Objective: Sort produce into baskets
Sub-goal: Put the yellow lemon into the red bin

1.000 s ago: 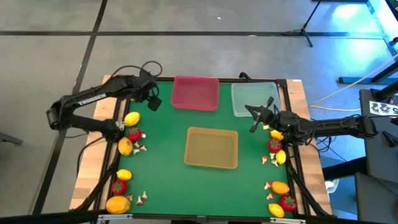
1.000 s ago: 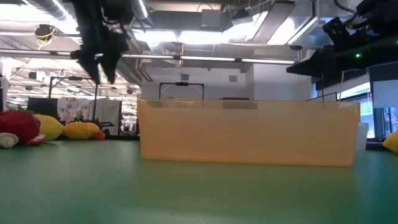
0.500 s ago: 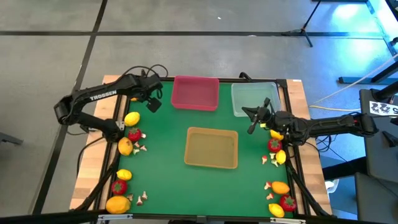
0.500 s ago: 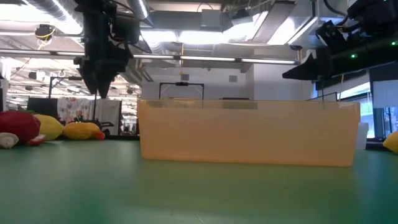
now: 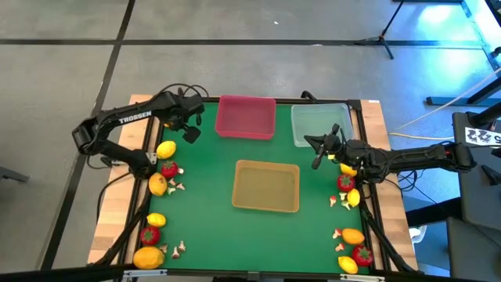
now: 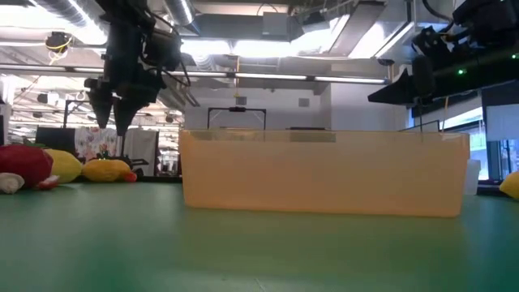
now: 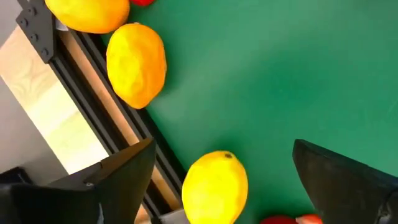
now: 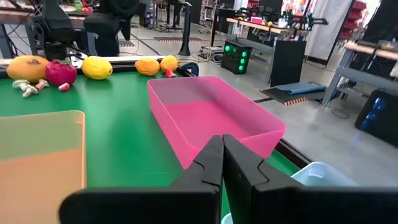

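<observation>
The room is bright. Long ceiling lights (image 6: 243, 49) shine down from above and look almost white in the low view. A strong blue-white glare sits in the far corner of the floor (image 5: 446, 19) seen from above. The green mat (image 5: 203, 204) is lit evenly, with only soft, small shadows under the tan tray (image 5: 267, 186). Up close, the lemon (image 7: 214, 186) looks a bit soft and fuzzy, and the dark fingers (image 7: 348, 180) are blurry. The mat nearest the low camera is blurred too.
</observation>
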Robot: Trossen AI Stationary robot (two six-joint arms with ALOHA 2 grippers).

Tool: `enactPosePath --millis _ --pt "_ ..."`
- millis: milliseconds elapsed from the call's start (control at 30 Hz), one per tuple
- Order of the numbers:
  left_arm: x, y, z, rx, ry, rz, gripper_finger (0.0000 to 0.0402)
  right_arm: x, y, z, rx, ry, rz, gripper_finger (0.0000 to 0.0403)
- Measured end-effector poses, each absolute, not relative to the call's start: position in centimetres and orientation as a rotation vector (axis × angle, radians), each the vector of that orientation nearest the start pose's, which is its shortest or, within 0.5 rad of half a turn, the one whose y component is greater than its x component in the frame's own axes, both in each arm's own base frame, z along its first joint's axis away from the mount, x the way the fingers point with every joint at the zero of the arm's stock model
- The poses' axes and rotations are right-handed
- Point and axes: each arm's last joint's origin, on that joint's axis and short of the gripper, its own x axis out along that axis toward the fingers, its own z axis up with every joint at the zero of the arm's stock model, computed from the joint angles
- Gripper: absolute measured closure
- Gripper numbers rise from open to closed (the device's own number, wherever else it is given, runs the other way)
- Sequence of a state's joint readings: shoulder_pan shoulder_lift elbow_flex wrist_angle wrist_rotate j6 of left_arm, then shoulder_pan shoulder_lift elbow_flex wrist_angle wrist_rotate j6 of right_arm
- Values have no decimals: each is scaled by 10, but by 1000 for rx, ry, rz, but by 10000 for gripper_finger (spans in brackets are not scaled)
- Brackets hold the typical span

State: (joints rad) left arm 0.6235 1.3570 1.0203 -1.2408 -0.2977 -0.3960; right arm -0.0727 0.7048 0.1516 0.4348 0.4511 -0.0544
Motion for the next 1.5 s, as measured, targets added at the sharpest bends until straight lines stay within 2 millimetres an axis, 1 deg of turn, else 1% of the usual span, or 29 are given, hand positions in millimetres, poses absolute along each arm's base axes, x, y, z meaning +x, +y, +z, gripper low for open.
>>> enactPosePath --millis 67,167,300,533,867,967,1067,1200,1300,1500 --pt "171 132 241 -569 1427 1054 25 151 -24 185 -73 136 -520 393" --pt "173 127 241 -588 1426 1074 26 151 -24 186 -69 124 -520 393" --pt "173 126 238 -630 1437 1121 31 151 -24 187 -68 121 -520 393" --pt "173 125 225 -666 1615 1173 44 151 -23 186 -68 124 -512 393" --pt "184 129 197 -722 1833 1080 46 151 -23 186 -68 125 -499 393" --pt "186 130 189 -747 1870 1064 46 151 -23 187 -67 116 -499 393" --pt "182 127 177 -753 1931 1054 46 151 -23 186 -69 125 -499 393" --pt "171 121 160 -786 1987 1052 46 151 -23 184 -74 152 -499 393" --pt "168 119 150 -788 1971 1047 47 151 -23 184 -74 151 -501 393" --pt "162 121 138 -793 1940 1027 47 151 -23 184 -73 146 -502 393"
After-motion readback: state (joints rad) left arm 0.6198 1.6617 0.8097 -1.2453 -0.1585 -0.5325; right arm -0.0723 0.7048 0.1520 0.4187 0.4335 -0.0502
